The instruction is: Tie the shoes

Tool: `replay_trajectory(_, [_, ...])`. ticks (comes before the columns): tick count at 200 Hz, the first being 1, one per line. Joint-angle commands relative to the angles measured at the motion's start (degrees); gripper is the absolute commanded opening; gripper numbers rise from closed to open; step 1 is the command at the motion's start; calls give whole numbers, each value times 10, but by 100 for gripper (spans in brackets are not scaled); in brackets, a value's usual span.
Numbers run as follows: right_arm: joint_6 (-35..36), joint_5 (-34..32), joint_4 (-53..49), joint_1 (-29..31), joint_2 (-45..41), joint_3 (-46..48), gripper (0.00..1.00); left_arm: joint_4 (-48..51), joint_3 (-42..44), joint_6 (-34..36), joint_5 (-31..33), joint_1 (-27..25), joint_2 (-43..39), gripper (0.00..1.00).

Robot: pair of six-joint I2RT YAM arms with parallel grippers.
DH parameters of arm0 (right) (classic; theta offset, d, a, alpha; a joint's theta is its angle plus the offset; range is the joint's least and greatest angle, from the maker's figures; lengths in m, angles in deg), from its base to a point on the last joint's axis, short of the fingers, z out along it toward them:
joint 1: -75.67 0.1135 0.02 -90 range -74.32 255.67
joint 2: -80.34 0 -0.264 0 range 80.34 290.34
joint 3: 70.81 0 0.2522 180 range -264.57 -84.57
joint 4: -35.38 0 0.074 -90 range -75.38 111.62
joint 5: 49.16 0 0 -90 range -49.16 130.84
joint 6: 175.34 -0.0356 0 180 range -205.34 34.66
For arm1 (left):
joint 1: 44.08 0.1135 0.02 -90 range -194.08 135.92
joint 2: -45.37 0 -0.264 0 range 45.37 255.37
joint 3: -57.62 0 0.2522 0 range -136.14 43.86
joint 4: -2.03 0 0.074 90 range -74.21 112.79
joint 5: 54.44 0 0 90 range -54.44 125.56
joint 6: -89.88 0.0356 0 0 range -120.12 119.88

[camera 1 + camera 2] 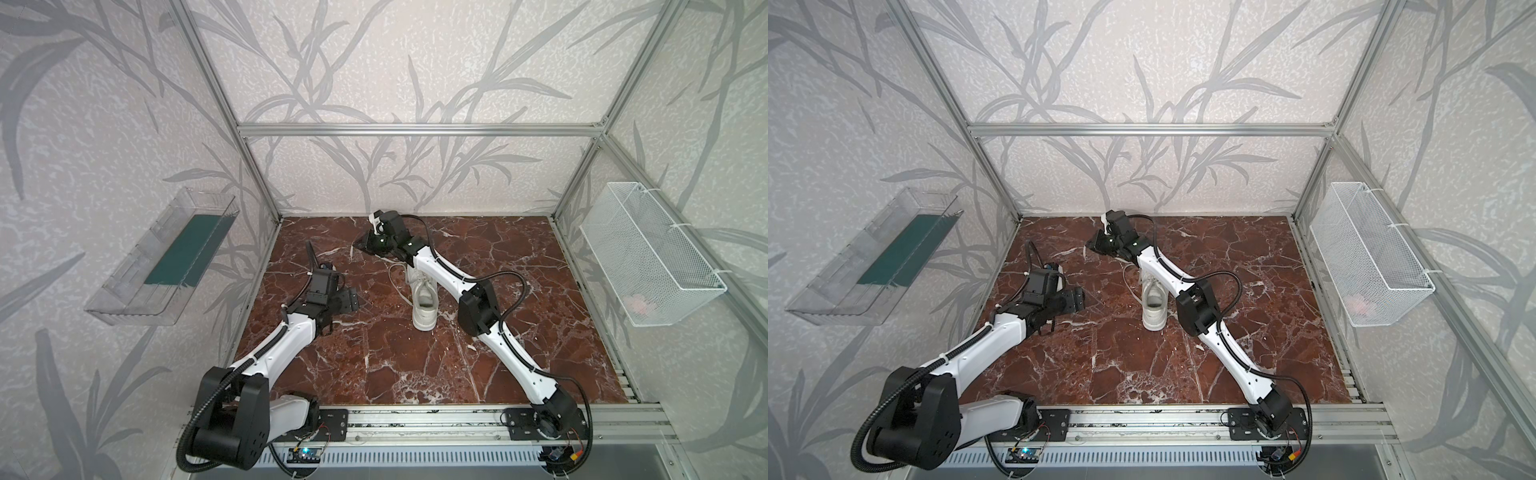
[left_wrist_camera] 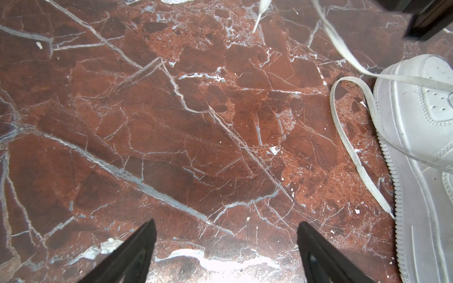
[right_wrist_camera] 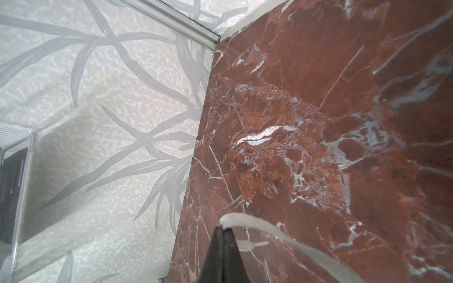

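Basket (image 1: 623,241): pinkish item (image 1: 640,305); bin (image 1: 120,307): green sheet (image 1: 187,253); lace (image 3: 259,221) pinched.

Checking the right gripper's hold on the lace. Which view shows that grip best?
The right wrist view: the shut right gripper pinches the white lace at its tips, close up. Both top views show that gripper small, the pinch unreadable. The left wrist view shows only the lace running off from the sneaker.

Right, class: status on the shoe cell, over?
Left gripper open, empty, beside sneaker. Right gripper shut on one lace. Other lace slack on table. Right forearm covers sneaker's front from above.
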Motion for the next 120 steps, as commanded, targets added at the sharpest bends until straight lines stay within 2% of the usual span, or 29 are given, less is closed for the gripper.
replay_trajectory(1, [-13,19,19,5,15,-12,13,-1,5,-14,2,3,-5,92])
replay_trajectory(16, [-9,25,14,4,14,-12,40,-3,2,-7,-4,3,-3,92])
replay_trajectory(29, [-2,25,7,4,6,-11,55,-2,0,-1,-6,3,-2,92])
replay_trajectory(66, [20,26,-8,1,-33,14,65,-2,-7,8,-16,3,0,93])
replay_trajectory(120, [52,-4,-130,-8,-77,21,80,8,-29,7,-34,3,20,95])
